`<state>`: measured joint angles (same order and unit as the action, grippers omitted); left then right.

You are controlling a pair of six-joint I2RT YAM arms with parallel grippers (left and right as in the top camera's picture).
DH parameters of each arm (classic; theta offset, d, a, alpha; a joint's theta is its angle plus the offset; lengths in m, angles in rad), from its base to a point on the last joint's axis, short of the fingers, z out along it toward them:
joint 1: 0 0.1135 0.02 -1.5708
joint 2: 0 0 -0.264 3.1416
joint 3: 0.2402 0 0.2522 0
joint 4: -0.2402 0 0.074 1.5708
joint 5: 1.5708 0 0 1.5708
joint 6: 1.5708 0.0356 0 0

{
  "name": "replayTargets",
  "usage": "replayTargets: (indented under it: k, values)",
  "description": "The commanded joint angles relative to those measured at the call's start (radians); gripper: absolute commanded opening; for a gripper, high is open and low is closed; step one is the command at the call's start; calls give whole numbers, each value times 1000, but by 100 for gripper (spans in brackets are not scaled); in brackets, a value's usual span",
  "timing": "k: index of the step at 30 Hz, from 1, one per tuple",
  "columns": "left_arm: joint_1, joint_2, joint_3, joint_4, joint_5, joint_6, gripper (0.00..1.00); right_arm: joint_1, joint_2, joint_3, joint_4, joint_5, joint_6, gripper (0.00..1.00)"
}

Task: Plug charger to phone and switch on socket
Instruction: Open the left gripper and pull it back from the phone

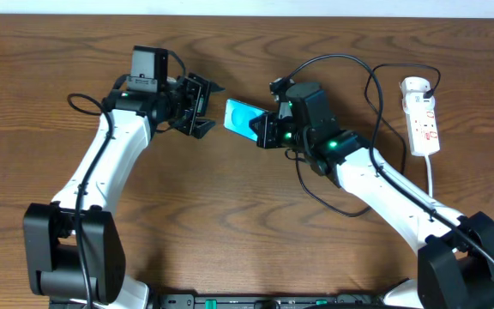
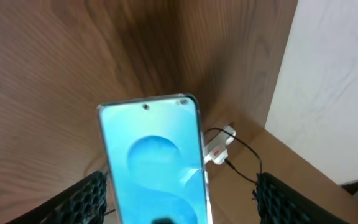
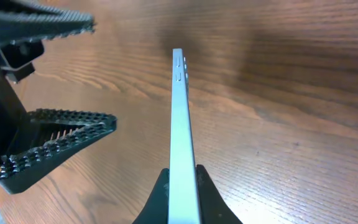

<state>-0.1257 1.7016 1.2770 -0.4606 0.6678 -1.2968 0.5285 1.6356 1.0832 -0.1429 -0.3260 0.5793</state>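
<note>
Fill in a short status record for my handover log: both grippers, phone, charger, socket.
left gripper: open, beside the phone, not touching it
right gripper: shut on the phone's end
phone: lifted off the table, held tilted, turquoise screen towards the left gripper
charger: black cable looping near the socket; connector tip not visible
socket: flat on the table, far right; switch state cannot be told

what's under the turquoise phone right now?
Only bare brown wooden table; the flat turquoise-screened phone appears lifted off it, tilted, in the right claw. The spot directly beneath is covered by phone and claw.
</note>
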Motion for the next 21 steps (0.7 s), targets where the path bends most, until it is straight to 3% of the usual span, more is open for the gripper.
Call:
replayTargets:
  k: [1,13,21]
  values:
    - [18,-3,8,-1,-2,67,80,-16,-5,18,25,-46,45,1]
    - [101,-3,8,23,143,356,85,-50,-5,18,38,-121,230,1]
    - [156,-3,8,61,270,446,86,-50,-5,18,76,-233,383,1]
